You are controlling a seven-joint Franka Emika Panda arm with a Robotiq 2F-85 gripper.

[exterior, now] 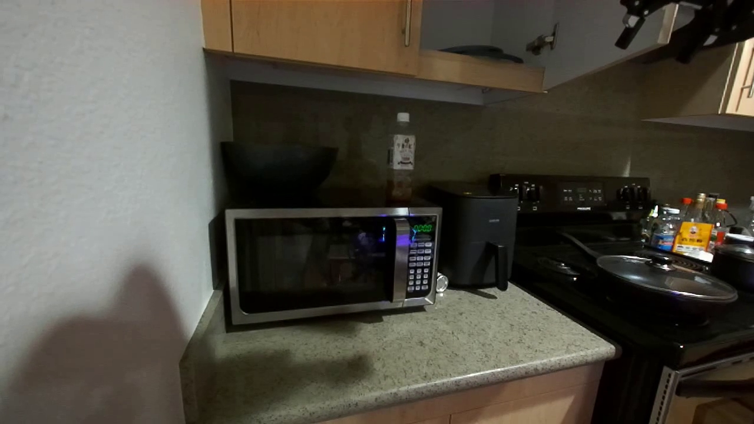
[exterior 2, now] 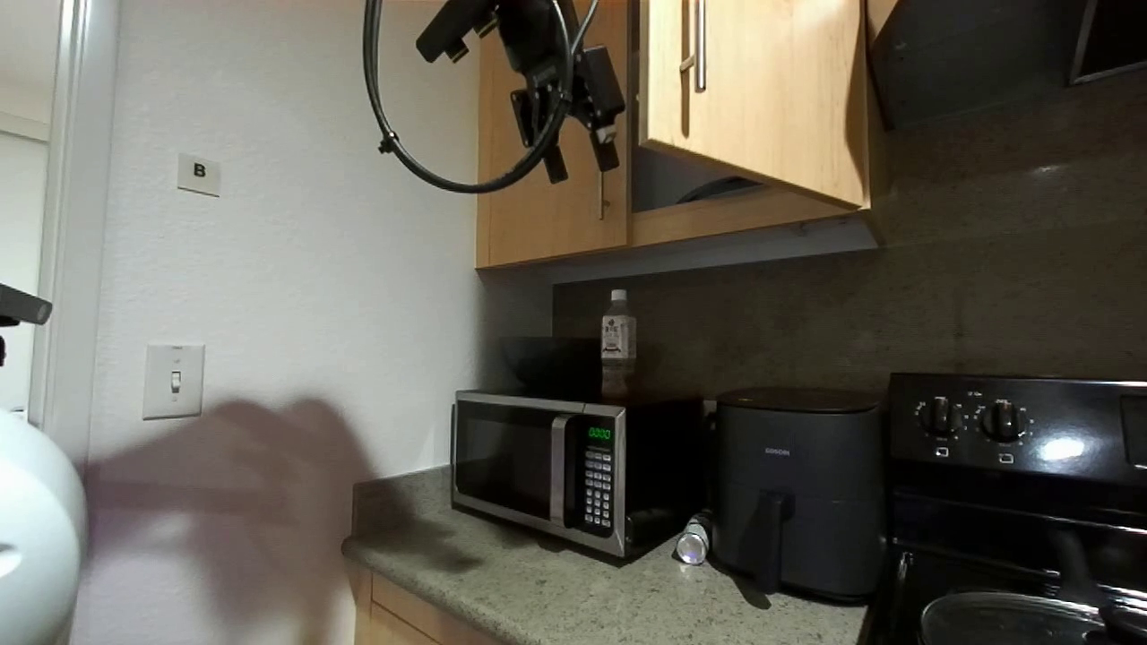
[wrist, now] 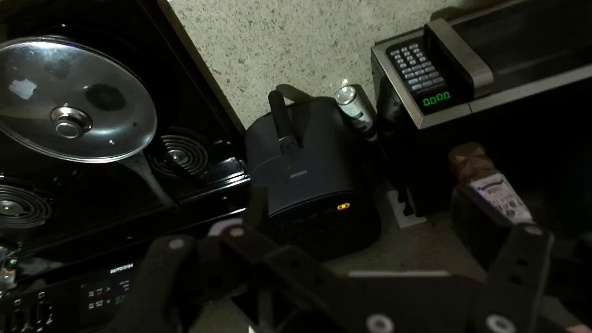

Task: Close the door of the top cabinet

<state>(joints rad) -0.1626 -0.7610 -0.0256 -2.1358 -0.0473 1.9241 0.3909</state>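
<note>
The top cabinet (exterior: 324, 35) shows in both exterior views (exterior 2: 556, 224). Its door (exterior 2: 762, 90) stands open, swung outward, with a silver bar handle (exterior 2: 701, 45) on its outer face. Its pale inner face (exterior: 601, 35) and a hinge show in an exterior view. The wider neighbouring door is shut. My gripper (exterior 2: 582, 159) points down, left of the door's free edge in that view. In an exterior view, the gripper (exterior: 660, 47) overlaps the door's free edge; contact cannot be told. In the wrist view the fingers (wrist: 370, 217) are wide apart with nothing between them. I cannot make out the door there.
Below stand a microwave (exterior: 330, 265), a black air fryer (exterior: 477, 235), a bottle (exterior: 403, 153), a dark bowl (exterior: 277, 168) and a can (exterior 2: 694, 540). A stove (exterior: 589, 229) with a lidded pan (exterior: 665, 277) is beside the counter (exterior: 412, 347). A cable (exterior 2: 376, 90) loops from the arm.
</note>
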